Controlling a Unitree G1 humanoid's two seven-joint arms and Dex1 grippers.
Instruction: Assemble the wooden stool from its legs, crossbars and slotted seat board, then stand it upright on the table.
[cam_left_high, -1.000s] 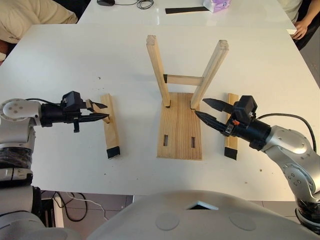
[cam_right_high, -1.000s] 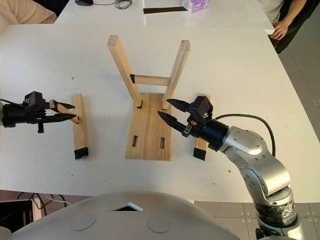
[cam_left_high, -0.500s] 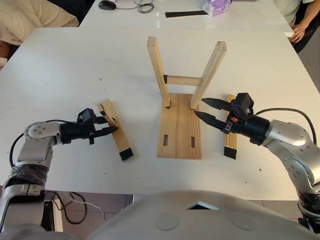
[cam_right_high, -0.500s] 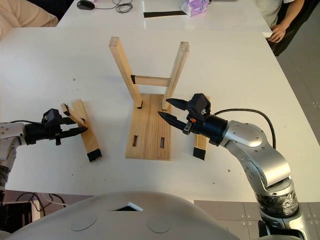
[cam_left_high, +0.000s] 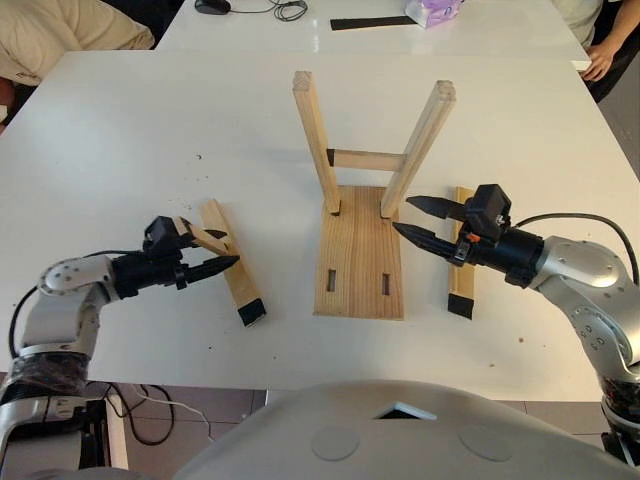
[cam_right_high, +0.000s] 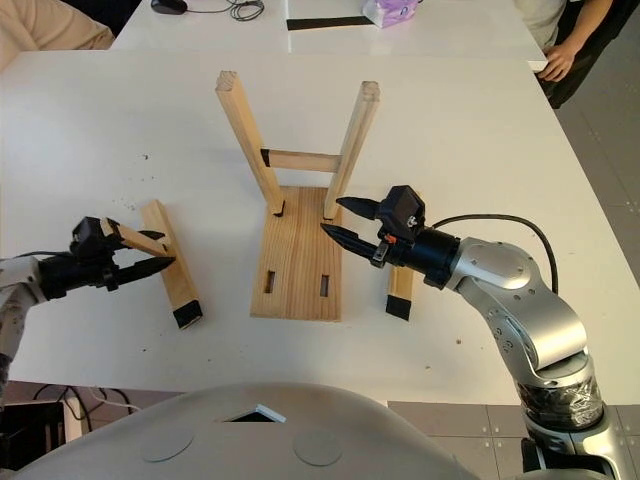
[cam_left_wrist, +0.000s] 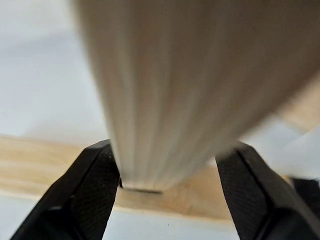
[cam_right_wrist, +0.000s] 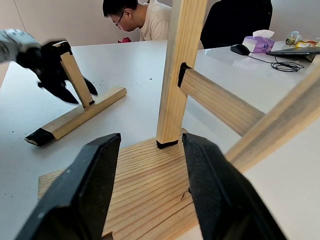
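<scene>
On the table's (cam_left_high: 120, 130) left side, the loose leg (cam_left_high: 232, 268) has swung since a second ago. Then it lay straight alongside the seat board; now it sits angled, black-capped end nearer the board, barely different from half a second ago. The left gripper (cam_left_high: 228, 248) did that, closed on the crossbar stub (cam_left_high: 200, 235) jutting from the leg; the left wrist view shows wood pinched between both fingers (cam_left_wrist: 90, 185). The right gripper (cam_left_high: 404, 215) hasn't moved, spread wide and holding nothing, hovering over the right edge of the seat board (cam_left_high: 360, 255), just beside the right upright leg. Likely meaning: the leg with its stub is being repositioned for fitting; whether it is lifted off the table can't be told. The stool is half built: seat board flat on the table, two upright legs (cam_left_high: 315, 140) plugged in at its far end, joined by a crossbar (cam_left_high: 365, 158), and two near slots (cam_left_high: 331, 280) empty. A second loose leg (cam_left_high: 461, 285) lies right of the board, partly under the right arm.
</scene>
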